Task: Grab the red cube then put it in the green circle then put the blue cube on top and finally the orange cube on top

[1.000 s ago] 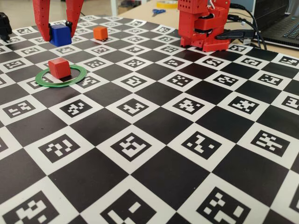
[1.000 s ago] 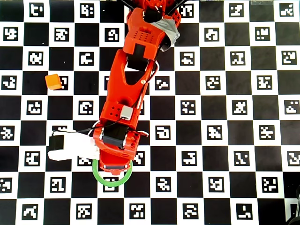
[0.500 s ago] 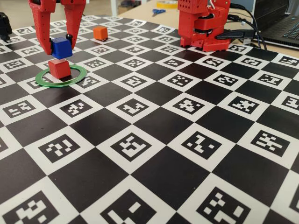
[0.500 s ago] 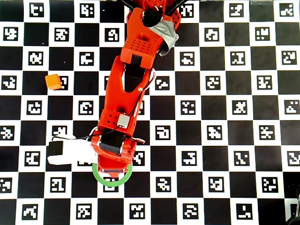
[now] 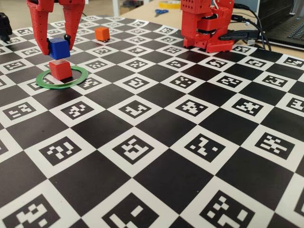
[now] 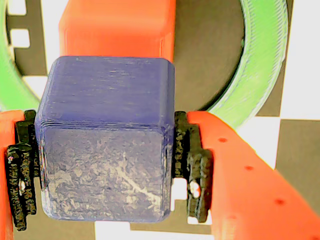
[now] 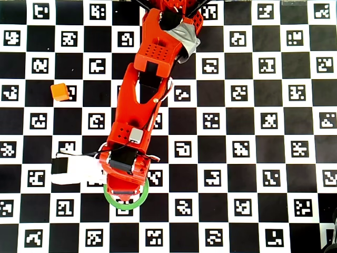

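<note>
In the fixed view the red cube (image 5: 60, 70) sits inside the green circle (image 5: 81, 76) on the checkered mat. My gripper (image 5: 58, 47) hangs just above it, shut on the blue cube (image 5: 59, 48), which floats slightly over the red cube with a small gap. The wrist view shows the blue cube (image 6: 106, 140) clamped between the black pads (image 6: 192, 170), with the red cube (image 6: 117, 30) and green circle (image 6: 262, 60) beyond. The orange cube (image 5: 101, 33) rests farther back; overhead the orange cube (image 7: 60, 91) lies at the left. In the overhead view my arm hides both other cubes, and only the green circle (image 7: 141, 197) peeks out.
The red arm base (image 5: 206, 26) stands at the back of the mat, with cables and a laptop (image 5: 289, 23) to its right. Scissors (image 5: 160, 12) lie on the table behind. A white wrist part (image 7: 79, 169) sticks out left of the arm.
My gripper lowered the blue cube from higher up over the ring; the cube now hangs directly above the red cube. Red and orange cubes stayed put.
</note>
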Controlling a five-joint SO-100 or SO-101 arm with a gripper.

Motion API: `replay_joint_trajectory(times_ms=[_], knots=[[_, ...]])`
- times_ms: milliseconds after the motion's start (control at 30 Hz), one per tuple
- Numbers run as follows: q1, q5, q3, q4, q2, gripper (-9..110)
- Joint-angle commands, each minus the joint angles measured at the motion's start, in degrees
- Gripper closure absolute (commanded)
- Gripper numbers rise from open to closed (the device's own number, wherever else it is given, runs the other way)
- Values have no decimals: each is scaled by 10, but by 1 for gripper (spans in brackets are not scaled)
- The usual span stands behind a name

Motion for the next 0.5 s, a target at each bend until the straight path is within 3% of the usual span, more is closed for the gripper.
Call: replay_joint_trajectory(times_ms=[0, 467], knots=[[9, -3, -53, -11, 17, 99], [7, 2, -36, -21, 11, 99]])
